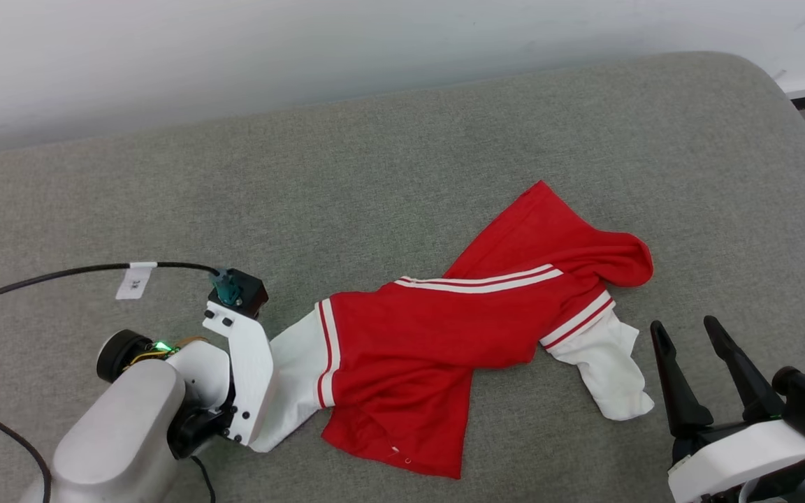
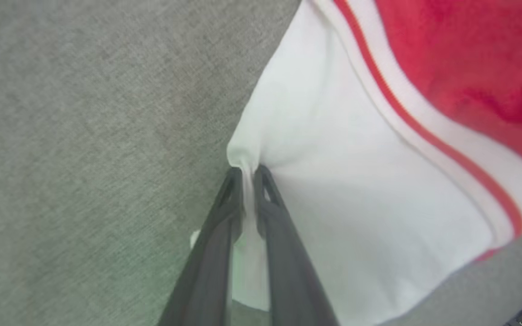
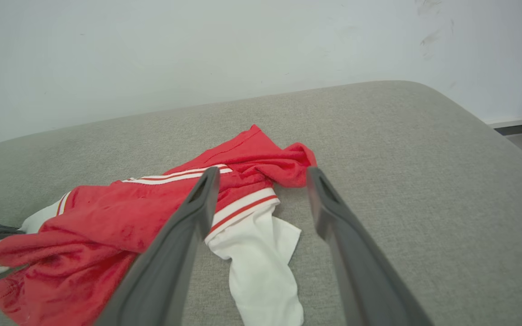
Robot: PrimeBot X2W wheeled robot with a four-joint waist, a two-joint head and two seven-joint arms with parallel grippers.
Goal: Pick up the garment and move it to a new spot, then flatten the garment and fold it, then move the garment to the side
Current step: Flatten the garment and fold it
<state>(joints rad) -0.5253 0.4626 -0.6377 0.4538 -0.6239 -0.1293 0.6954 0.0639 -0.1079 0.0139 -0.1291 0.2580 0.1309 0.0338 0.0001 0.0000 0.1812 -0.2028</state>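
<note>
Grey fabric surface (image 1: 374, 175) meets white wall (image 1: 235, 42), bearing crumpled garment (image 1: 409, 335).

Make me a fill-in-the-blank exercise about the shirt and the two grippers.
The left gripper is shut on a sleeve coloured ____.
The right gripper is ____, holding nothing.
The cushion under the shirt is coloured ____.
Missing words: white; open; grey.

Open grey cushion (image 1: 444, 140) lies beyond the garment (image 1: 430, 328); a black cable (image 1: 95, 268) crosses its left side.
</note>
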